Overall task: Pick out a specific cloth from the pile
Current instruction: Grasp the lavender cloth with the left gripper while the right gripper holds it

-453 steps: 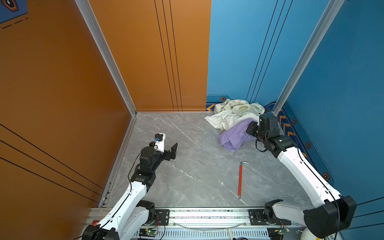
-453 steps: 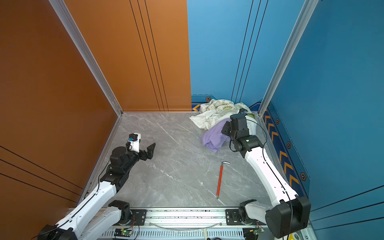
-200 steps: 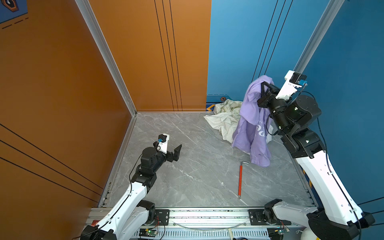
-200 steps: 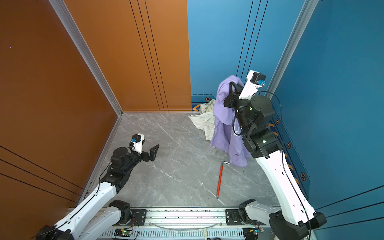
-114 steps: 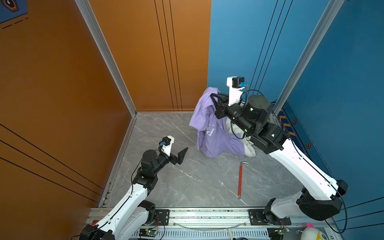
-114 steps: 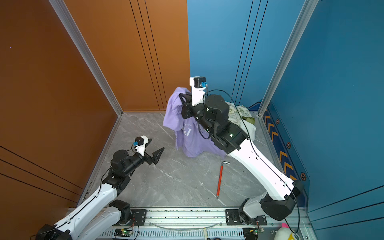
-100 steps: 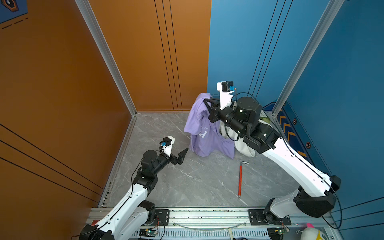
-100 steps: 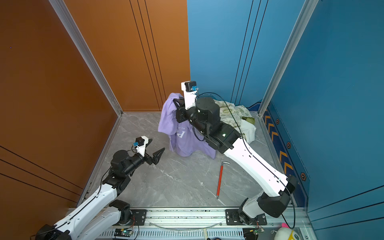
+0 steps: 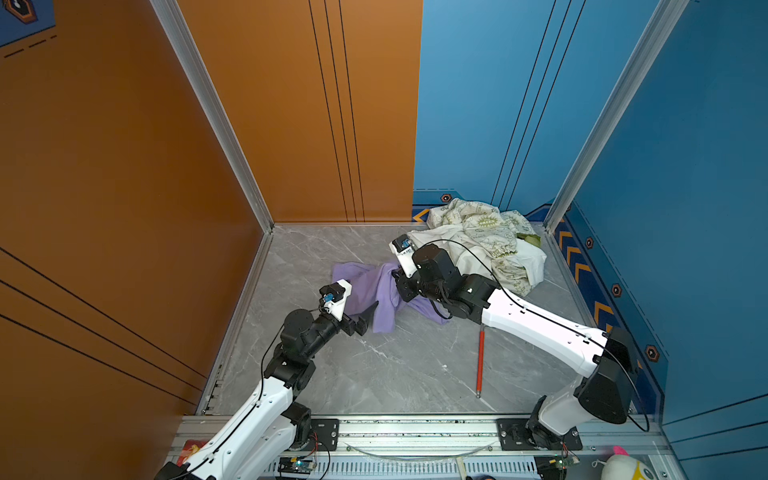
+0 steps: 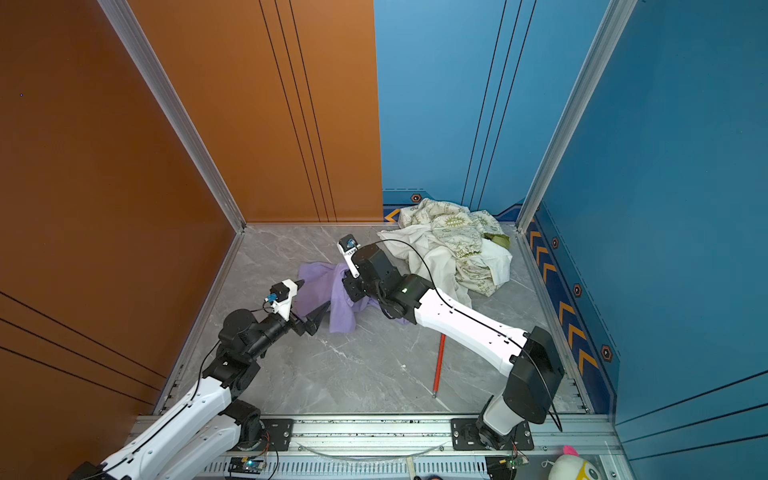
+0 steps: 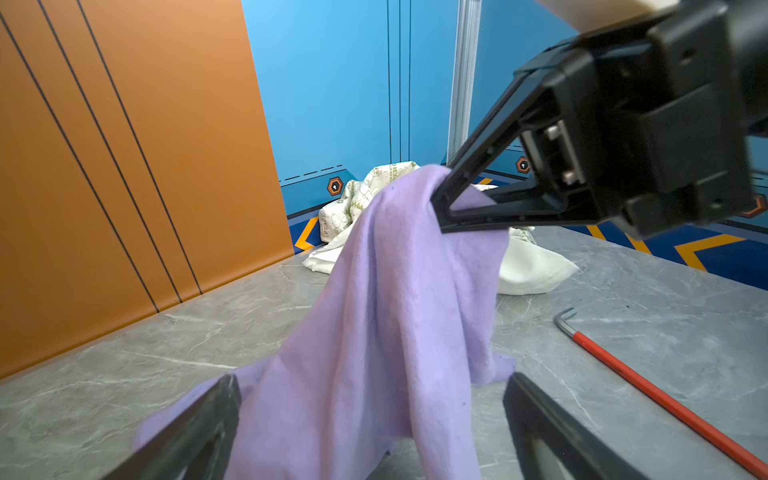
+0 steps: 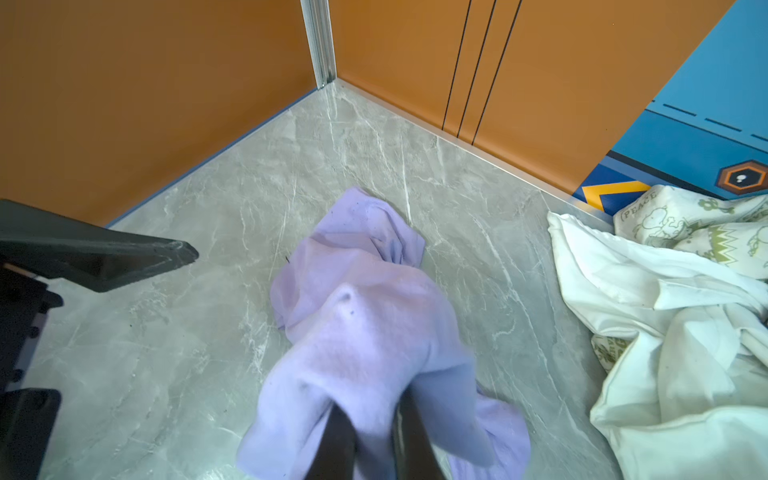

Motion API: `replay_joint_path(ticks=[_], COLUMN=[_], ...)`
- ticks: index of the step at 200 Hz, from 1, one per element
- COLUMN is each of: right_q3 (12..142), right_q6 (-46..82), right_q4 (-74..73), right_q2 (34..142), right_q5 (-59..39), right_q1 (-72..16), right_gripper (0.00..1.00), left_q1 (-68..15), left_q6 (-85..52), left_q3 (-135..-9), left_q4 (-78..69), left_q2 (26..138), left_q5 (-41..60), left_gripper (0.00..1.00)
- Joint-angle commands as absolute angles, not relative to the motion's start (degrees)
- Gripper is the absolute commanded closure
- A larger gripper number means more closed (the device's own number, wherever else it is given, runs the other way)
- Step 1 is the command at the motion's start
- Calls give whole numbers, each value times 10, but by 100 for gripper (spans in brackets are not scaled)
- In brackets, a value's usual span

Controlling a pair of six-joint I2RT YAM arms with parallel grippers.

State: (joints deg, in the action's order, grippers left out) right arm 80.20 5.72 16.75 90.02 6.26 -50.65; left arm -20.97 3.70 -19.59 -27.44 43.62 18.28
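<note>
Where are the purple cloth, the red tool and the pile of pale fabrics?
purple cloth [image 9: 365, 279], in a top view, its flat-lying part.
red tool [image 9: 480, 361], in a top view, mid-shaft.
pile [image 9: 484, 227], in a top view, its green-printed fabric.

You see plain lavender-purple soft cloth [image 9: 368, 284] mid-frame, unpatterned. Heap of white and cream fabrics [image 9: 482, 232], upper right: olive-green emblems, lettering. Thin red rod [image 9: 480, 361] lower right. Grey white-veined marble floor [image 9: 374, 374].
</note>
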Motion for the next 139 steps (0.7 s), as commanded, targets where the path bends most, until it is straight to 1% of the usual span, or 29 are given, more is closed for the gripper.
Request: replay_joint_path(ticks=[1,21,56,66,68,71,92,103,119,132,139], right_q3=[785,764,747,742,741,738,717,708,698,694,692], right_q6=[24,17,33,36,36,38,43,47,56,60,61], right_q4=[154,133,116,112,111,108,85,76,69,66,65], right_q2=[878,871,861,857,856,855,842,836,831,828,828], right_q5=[34,1,-23,-29,-30,-30,-33,-34,-30,-29,-27], right_q1=[-506,-516,-530,-533,-534,-535,-543,-545,-544,-545,-545], right_gripper=[100,100,100,100,100,100,100,100,99,98,96], left_q1=[-227,-234,-241,-244,-246,-247,-260,-265,-270,-276,-279], left_q6=[74,81,81,81,81,82,91,97,100,106,109], left_q3=[-189,-191,-202,-207,-208,-210,-221,-227,-235,-241,-245], left_q4=[-284,-284,-284,-284,-284,-284,-284,-284,-284,-284,-285], left_q2=[445,450,470,480,482,486,507,516,529,542,549], left_q5=[207,219,229,235,236,238,245,245,245,246,243], left_gripper=[2,3,12,13,16,18,23,31,46,64,72])
